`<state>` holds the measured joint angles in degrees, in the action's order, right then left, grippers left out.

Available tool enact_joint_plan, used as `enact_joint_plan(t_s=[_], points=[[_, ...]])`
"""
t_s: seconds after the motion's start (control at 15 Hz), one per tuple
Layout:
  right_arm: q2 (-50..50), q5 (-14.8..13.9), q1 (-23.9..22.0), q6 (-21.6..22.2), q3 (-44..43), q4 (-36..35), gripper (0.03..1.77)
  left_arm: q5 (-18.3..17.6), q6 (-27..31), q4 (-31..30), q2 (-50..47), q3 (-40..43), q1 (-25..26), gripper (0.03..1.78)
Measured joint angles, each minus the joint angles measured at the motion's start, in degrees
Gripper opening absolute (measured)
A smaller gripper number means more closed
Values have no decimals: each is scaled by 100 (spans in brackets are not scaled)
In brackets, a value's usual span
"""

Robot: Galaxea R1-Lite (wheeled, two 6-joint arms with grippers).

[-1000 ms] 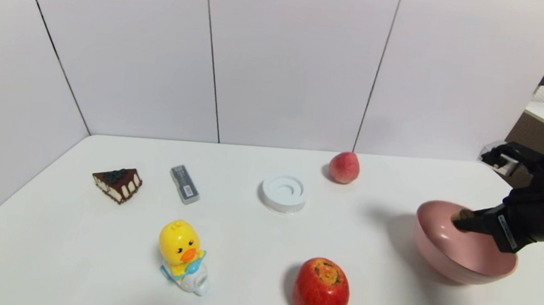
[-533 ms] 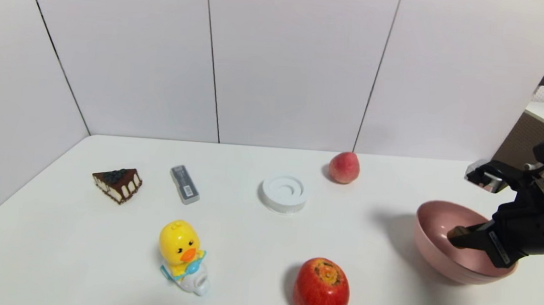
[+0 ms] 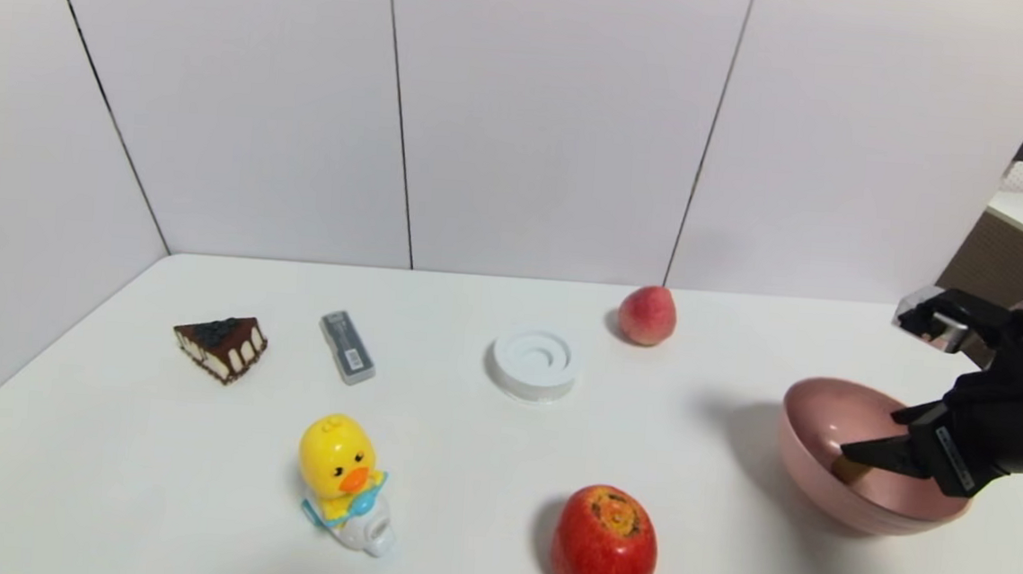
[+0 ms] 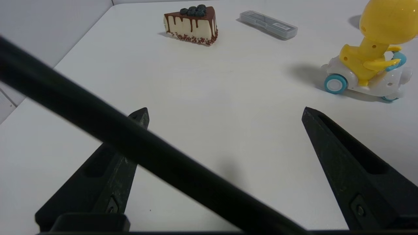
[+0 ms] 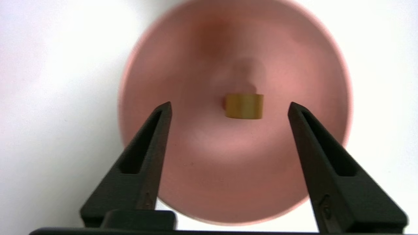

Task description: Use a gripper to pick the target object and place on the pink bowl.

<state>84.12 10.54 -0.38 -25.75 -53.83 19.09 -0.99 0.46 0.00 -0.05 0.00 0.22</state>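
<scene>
The step in hand is the release. The right gripper (image 5: 230, 105) is over the bowl (image 5: 241, 209) at the counter's right edge, its fingers spread wide, clear of the block (image 5: 244, 106). The block is within the bowl. The left gripper (image 4: 226, 111) is idle over the counter's left part, fingers spread, nothing between them. Next move: raise the right gripper straight up, keeping both fingertips off the bowl's rim to avoid tipping it.

Block (image 5: 244, 106) in bowl (image 3: 889, 493), R of apple (image 3: 604, 548).
</scene>
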Motion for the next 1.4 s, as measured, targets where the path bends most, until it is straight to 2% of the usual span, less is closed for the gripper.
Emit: enact_joint_plan(t_s=[0.33,0.47,0.73,0.93,1.07,1.27,1.33,1.4], points=[[-1515,37,156,511,127,100,148,2,-2,0,0,0,2,169],[-2472,91,263,590,699,108,153,2,-5,0,0,0,2,169],[-4614,434,327,784,2102,116,160,2,-5,2,0,0,2,169],[-6162,528,241,1293,3024,26,164,2,-2,0,0,0,2,169],[-6907,475,130,1663,3838,-413,165,2,0,0,0,0,2,169],[-7684,273,62,1829,4806,-1474,167,5,0,0,0,0,2,169],[-7895,168,56,1844,4930,-1686,168,2,-2,0,0,0,2,169],[-8074,-82,49,1840,5025,-1741,168,2,-2,0,0,0,2,169]])
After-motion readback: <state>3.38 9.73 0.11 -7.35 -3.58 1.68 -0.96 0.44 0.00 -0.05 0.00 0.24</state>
